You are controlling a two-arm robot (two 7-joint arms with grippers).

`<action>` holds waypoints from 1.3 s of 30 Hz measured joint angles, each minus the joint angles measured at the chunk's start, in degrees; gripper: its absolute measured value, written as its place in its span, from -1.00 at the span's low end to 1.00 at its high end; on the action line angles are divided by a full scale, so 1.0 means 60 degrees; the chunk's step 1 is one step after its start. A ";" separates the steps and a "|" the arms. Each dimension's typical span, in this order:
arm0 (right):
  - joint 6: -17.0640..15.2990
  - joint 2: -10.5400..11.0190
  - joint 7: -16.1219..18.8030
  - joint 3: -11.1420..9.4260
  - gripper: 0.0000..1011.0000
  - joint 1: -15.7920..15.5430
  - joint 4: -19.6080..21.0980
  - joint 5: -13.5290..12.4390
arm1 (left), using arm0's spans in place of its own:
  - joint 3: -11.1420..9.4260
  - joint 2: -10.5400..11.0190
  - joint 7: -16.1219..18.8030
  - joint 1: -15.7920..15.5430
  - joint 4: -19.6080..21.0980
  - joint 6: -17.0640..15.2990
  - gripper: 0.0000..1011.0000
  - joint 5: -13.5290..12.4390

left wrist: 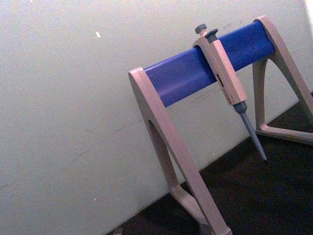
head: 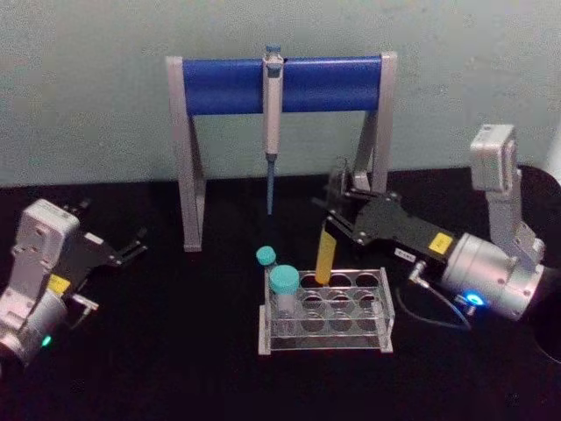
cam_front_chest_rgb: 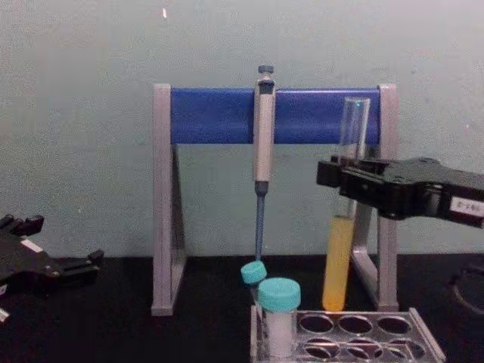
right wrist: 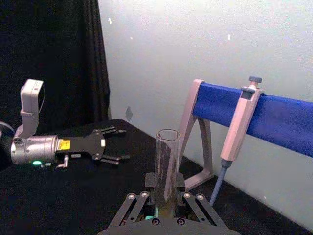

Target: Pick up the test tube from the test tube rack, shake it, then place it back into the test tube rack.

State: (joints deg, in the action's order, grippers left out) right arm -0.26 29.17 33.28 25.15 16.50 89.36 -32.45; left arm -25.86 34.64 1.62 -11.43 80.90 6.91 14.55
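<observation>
In your chest view the rack [cam_front_chest_rgb: 420, 327] runs off the edge at 6 o'clock, and the right gripper [cam_front_chest_rgb: 349, 180] covers the middle of the test tube [cam_front_chest_rgb: 338, 257] (its clear top shows above). You can't tell whether the tube's round end touches the rack. At 9 o'clock the left gripper [cam_front_chest_rgb: 68, 242] is cut by the edge. In the head view the tube's clear upper part is lost against the right gripper.
</observation>
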 joint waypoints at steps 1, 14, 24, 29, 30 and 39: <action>0.0018 -0.0028 0.0000 0.0022 -0.55 0.0045 -0.0047 0.0013 | 0.0001 0.0000 0.0001 0.0000 0.0000 0.0000 1.00 0.0000; 0.0182 -0.0498 -0.0597 0.0005 -0.55 0.0662 -0.0905 0.0409 | 0.0001 0.0000 0.0000 0.0000 0.0000 0.0000 1.00 0.0000; 0.0190 -0.0497 -0.0933 -0.0323 -0.55 0.0510 -0.0893 0.0588 | 0.0001 0.0000 0.0000 0.0001 0.0000 0.0000 1.00 0.0000; 0.0160 -0.0482 -0.1013 -0.0446 -0.55 0.0363 -0.0767 0.0656 | 0.0000 0.0000 0.0000 0.0001 0.0000 0.0000 1.00 0.0000; 0.0156 -0.0476 -0.1023 -0.0473 -0.55 0.0318 -0.0724 0.0674 | 0.0001 0.0000 0.0000 0.0000 0.0000 0.0000 1.00 -0.0001; 0.0142 -0.0340 -0.1103 -0.0675 -0.55 -0.0042 -0.0357 0.0736 | 0.0000 0.0001 0.0000 0.0001 0.0000 0.0000 1.00 0.0000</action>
State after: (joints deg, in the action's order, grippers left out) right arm 0.60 27.13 26.66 21.10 16.25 87.22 -28.03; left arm -25.86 34.65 1.62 -11.43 80.90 6.91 14.55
